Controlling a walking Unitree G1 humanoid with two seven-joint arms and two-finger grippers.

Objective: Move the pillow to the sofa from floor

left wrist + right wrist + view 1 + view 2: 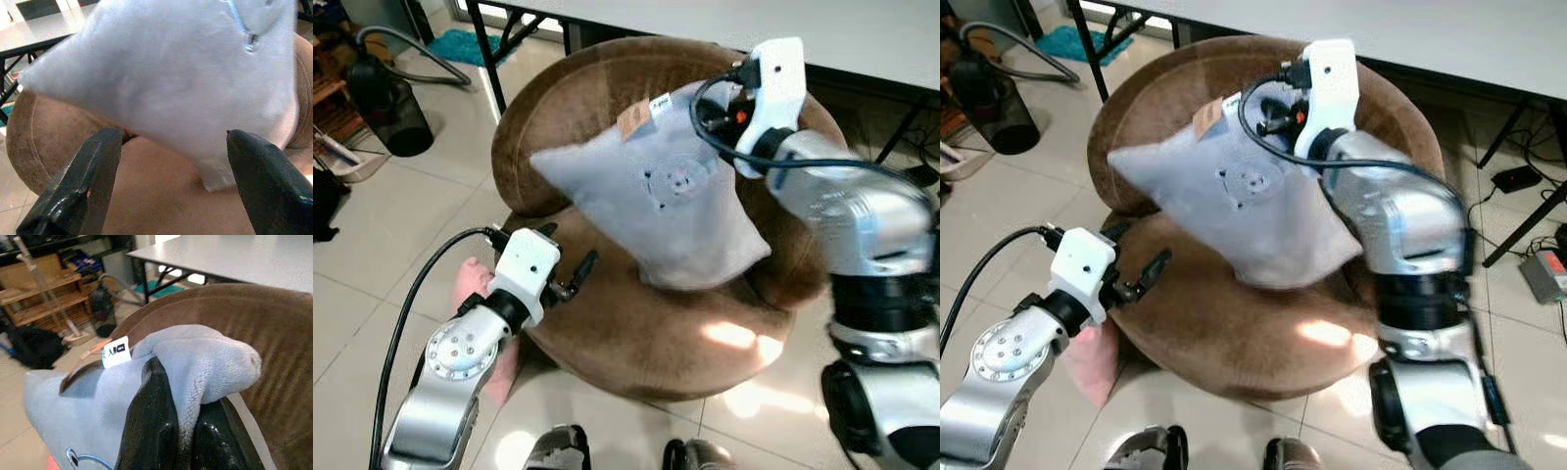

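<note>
Left eye view shows the right arm bent at the elbow and reaching over the round brown sofa (636,333), where the right gripper (183,431) has its two black fingers closed on the upper corner of the grey pillow (656,206), which hangs in front of the sofa's curved back with its lower corner on the seat. At the sofa's front edge the left arm stretches low and forward, and the left gripper (171,181) has its fingers spread wide and holding nothing, pointing at the pillow's lower part. Around the sofa lie pale floor tiles (382,255), a pink cushion (475,294) sits on the floor just beside the sofa under the left arm, and behind the sofa stands a white table (783,29) on black legs
</note>
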